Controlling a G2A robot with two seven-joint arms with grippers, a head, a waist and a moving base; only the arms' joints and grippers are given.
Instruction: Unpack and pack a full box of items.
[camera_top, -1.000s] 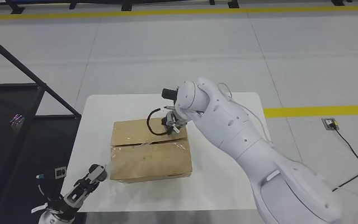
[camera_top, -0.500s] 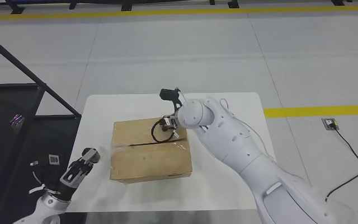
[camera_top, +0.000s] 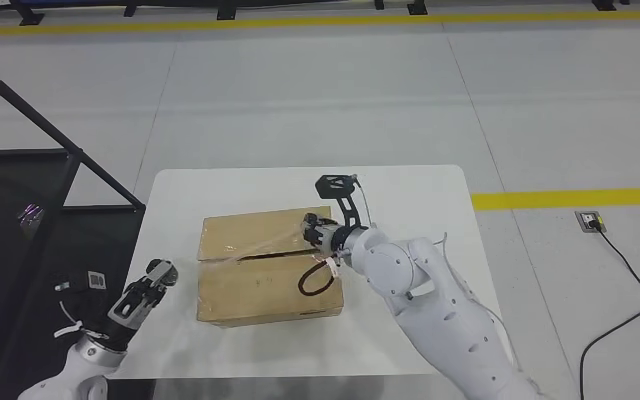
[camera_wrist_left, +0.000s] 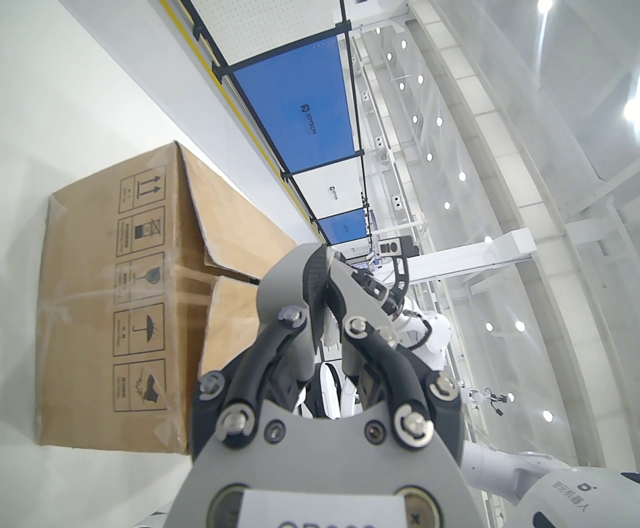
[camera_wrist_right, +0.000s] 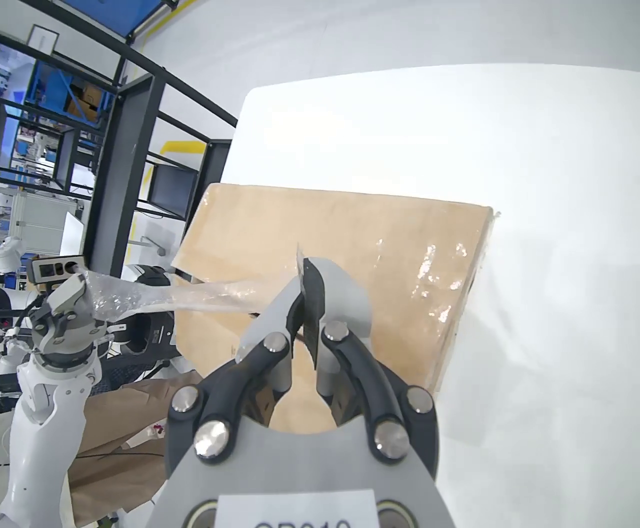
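The left pincer (camera_top: 158, 272) hung near the left edge of the desk (camera_top: 420, 200), beside the left end of the cardboard box (camera_top: 270, 290). Its fingers were pressed together, and one end of a clear tape strip (camera_wrist_right: 200, 292) seemed to be caught between them. From there the tape strip ran taut and twisted over the top of the cardboard box, which stood in the middle of the white desk with its top flaps down. A shiny film of tape lay on its upper face. Further right, the right pincer (camera_top: 316, 232) sat above the box's far right corner. Its fingers were closed too, and the tape strip's other end was pinched at their tips.
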